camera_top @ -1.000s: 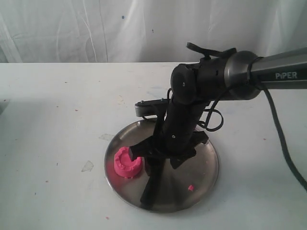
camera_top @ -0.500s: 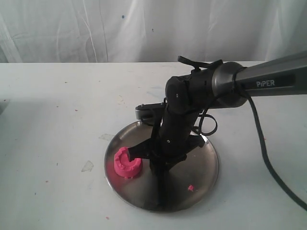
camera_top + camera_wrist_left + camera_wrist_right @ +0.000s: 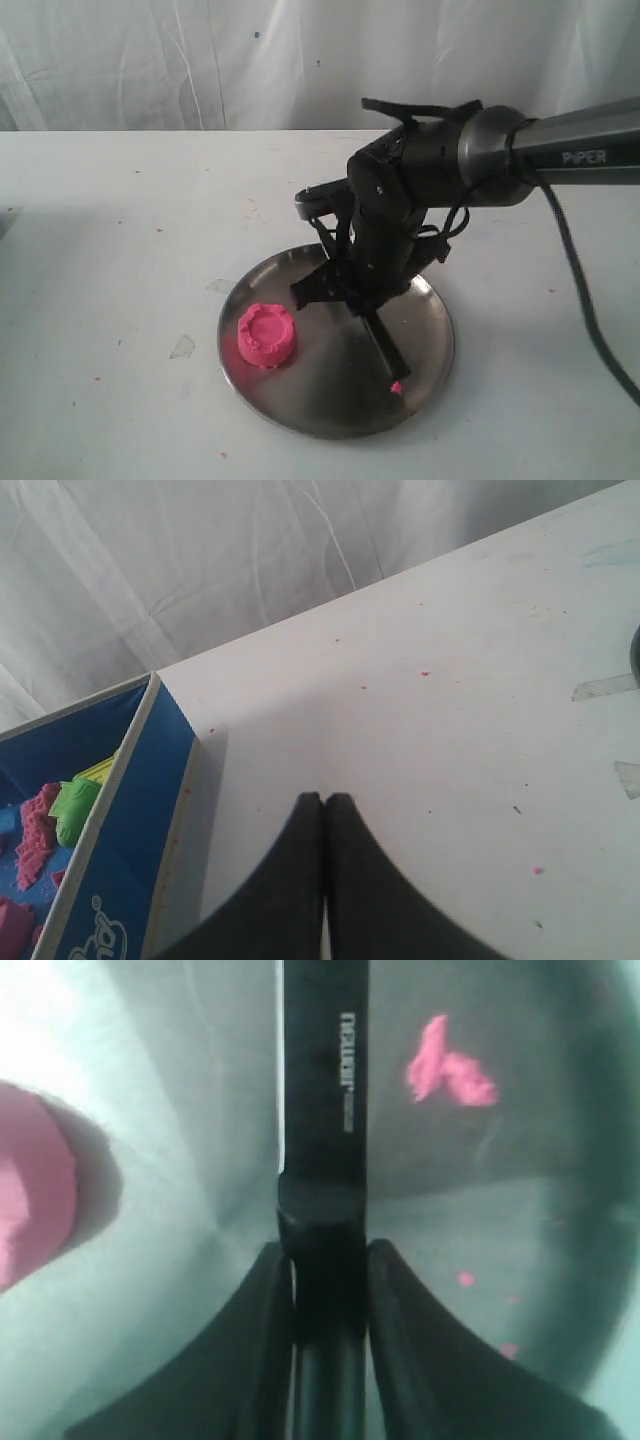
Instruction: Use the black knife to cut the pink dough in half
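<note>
**Knife held over the plate, dough uncut**

White table (image 3: pixel 110 230), scuffed, with pink specks and bits of tape, white cloth (image 3: pixel 150 60) hanging behind. The steel plate (image 3: pixel 290 405) sits around the middle of the table. The pink dough (image 3: pixel 266 337) is one whole puck on the plate's left side. The right gripper (image 3: pixel 355 295) is clamped on the black knife (image 3: pixel 385 350), blade running near-right, tip beside a pink crumb (image 3: pixel 397 386) and well apart from the dough. The left gripper (image 3: pixel 325 805) has its fingers pressed together, empty, next to a blue box (image 3: pixel 150 780) with colourful dough inside.
</note>
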